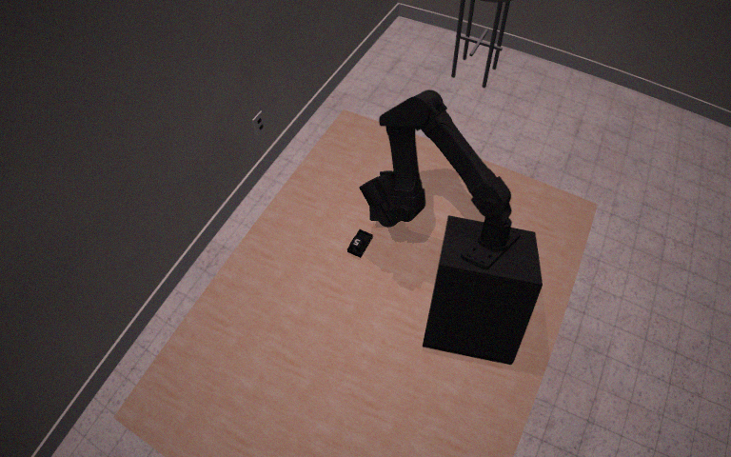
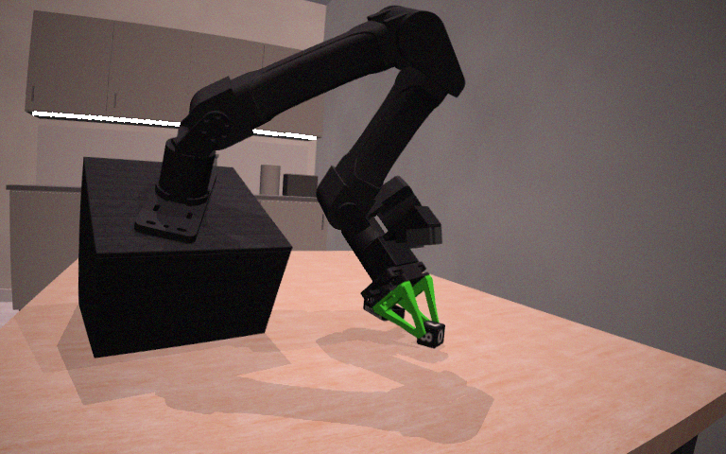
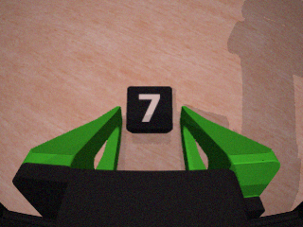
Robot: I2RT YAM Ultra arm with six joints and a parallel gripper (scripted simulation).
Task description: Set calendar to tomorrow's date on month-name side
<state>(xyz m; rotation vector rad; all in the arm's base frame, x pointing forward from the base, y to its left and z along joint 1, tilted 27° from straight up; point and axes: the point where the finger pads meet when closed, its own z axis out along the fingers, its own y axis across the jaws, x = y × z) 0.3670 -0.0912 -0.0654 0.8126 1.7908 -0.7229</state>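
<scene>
Cube [image 2: 433, 336] [image 3: 150, 110] stands loose on the counter [image 1: 269, 323] [image 2: 535, 375] [image 3: 62, 52] between the jaws, which are apart, 7 uppermost. Tray [image 1: 366, 235] [image 2: 372, 312] lies beside them. Step in hand appears to be pickup; next move calls for centred closing, then lifting.

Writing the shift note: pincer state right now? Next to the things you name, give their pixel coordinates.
Pincer [image 2: 430, 327] [image 3: 151, 113]: open, holding nothing; its fingertips flank the cube showing 7 [image 3: 150, 127], gaps visible both sides.

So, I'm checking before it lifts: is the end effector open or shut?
Open: the wrist view shows a gap on each side of the black cube marked 7, between the green fingers.
</scene>
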